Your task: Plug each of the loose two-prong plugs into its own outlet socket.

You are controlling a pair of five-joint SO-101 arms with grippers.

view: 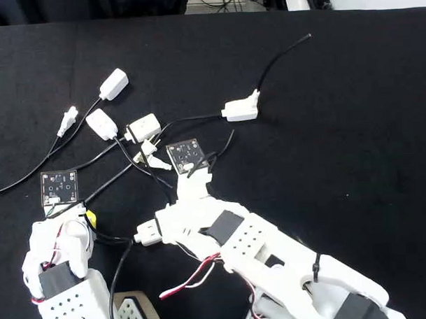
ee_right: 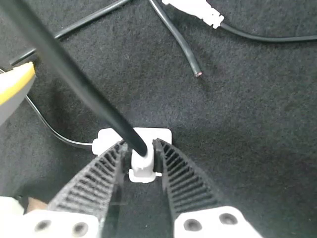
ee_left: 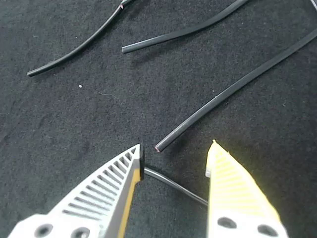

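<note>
Black felt-like cloth (view: 352,126) covers the table. At seven o'clock, the left gripper (ee_left: 176,145) holds ribbed wedge fingers spread above thin black cables (ee_left: 237,90). Boxy white sockets (view: 114,84) lie loose around eleven o'clock. Near six o'clock, the right gripper (ee_right: 139,144) pinches a smooth white plug (ee_right: 141,168) touching a rounded white plate (ee_right: 158,133).

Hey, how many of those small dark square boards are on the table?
0. One dark square board sits on the left arm, the other on the right arm. The arms may hide some.
</note>
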